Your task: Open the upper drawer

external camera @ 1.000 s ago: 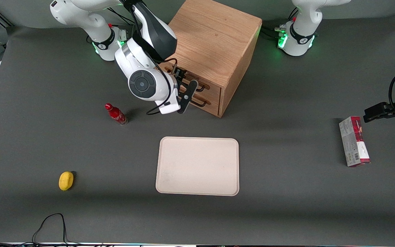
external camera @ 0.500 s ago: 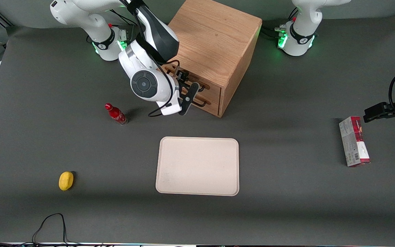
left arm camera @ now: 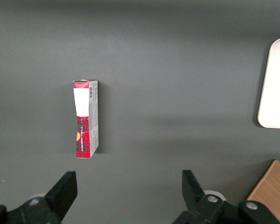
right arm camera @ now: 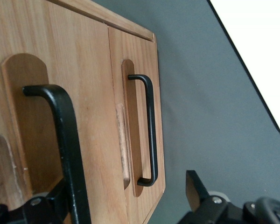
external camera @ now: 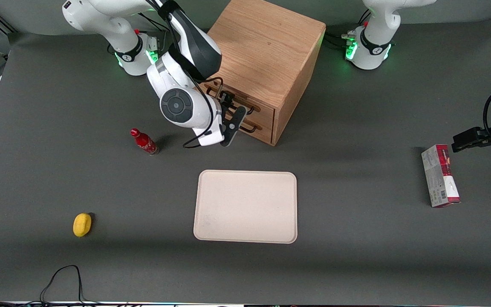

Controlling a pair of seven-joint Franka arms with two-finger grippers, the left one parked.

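Over the last second the pincer point(external camera: 231, 111) edged down and in against the cabinet point(external camera: 267, 51) front, fingers apart and straddling the upper drawer point(right arm camera: 56, 116) handle point(right arm camera: 65, 140), drawer not yet pulled out, so closing looked like the next step.

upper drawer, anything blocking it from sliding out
Nothing visible does. The bare table lies in front of the upper drawer; the tray sits well nearer the camera. The pincer is at its handle.
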